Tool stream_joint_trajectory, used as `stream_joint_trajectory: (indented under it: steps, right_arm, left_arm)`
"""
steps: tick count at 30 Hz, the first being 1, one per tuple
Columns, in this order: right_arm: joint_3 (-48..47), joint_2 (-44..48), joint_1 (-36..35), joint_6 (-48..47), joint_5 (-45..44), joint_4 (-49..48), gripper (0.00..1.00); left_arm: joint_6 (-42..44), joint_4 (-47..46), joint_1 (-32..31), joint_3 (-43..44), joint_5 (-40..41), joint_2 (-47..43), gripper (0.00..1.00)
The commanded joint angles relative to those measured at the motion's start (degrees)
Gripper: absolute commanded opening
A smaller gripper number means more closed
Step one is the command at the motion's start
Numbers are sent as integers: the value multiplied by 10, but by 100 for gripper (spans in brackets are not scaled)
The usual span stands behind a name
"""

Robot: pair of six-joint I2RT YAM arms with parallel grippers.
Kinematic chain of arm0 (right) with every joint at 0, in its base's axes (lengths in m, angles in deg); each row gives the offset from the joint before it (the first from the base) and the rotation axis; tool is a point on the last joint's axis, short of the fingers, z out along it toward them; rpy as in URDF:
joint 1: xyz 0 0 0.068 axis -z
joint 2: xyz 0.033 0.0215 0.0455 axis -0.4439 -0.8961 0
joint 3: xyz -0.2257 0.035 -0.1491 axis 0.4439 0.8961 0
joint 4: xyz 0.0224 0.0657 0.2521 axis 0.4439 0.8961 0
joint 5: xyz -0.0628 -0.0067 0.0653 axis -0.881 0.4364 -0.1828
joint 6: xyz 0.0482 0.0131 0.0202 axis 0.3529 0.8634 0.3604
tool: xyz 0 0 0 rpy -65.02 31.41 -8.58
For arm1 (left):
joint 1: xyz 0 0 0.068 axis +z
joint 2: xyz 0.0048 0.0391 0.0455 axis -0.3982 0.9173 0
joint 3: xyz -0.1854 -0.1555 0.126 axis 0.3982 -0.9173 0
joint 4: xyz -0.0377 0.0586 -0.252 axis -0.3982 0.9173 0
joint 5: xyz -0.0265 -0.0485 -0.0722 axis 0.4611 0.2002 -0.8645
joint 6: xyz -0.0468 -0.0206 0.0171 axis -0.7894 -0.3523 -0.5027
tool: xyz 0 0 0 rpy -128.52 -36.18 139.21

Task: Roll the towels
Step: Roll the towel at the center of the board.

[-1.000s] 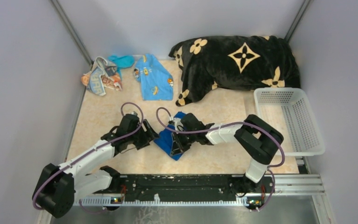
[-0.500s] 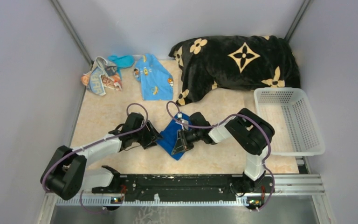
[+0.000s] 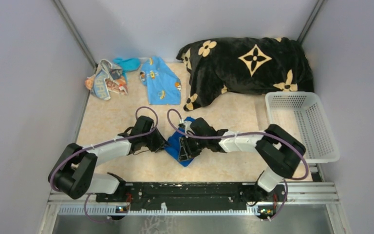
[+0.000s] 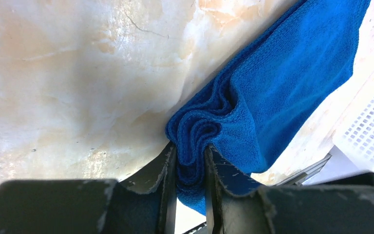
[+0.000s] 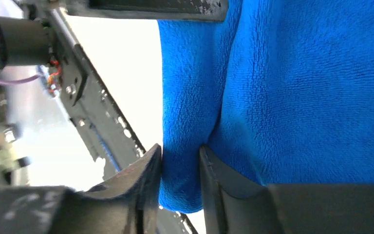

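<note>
A dark blue towel (image 3: pixel 177 140) lies bunched on the table between my two grippers. From the left, my left gripper (image 3: pixel 164 145) is shut on its folded edge. In the left wrist view the layered folds of the towel (image 4: pixel 282 83) sit pinched between the fingers of the left gripper (image 4: pixel 190 148). My right gripper (image 3: pixel 184 151) is opening at the towel's near right side. In the right wrist view a fold of the blue cloth (image 5: pixel 297 87) fills the gap of the right gripper (image 5: pixel 181 148). A striped towel (image 3: pixel 104 80), a turquoise towel (image 3: pixel 128 63) and a light blue printed towel (image 3: pixel 160 83) lie at the back left.
A large black blanket with tan flowers (image 3: pixel 248 63) is heaped at the back right. A white mesh basket (image 3: pixel 292 95) stands at the right edge. The black base rail (image 3: pixel 190 192) runs along the near edge, and grey walls close in both sides.
My left gripper has come down and closed on the dark blue towel's left edge. The right arm's elbow swung left, then back out to the right, with its gripper staying on the towel.
</note>
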Motion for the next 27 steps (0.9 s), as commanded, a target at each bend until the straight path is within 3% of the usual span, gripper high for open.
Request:
stream_joint_trajectory:
  steps: [1,2,4,14,27]
  right_arm:
    - [-40,89,-50,-85,-205,128,38]
    - [-44,102,-65,-97,-247,138,50]
    - [-59,116,-96,-125,-318,161,55]
    - [-131,57,-239,-198,-531,196,53]
    - [-160,-65,-285,-195,-570,222,45]
  left_arm:
    - [20,47,1,7,42,-2,27]
    - [21,47,1,7,42,-3,27]
    - [18,46,0,7,42,-2,27]
    - [15,51,0,10,43,-1,29]
    - [3,52,-1,9,50,-1,31]
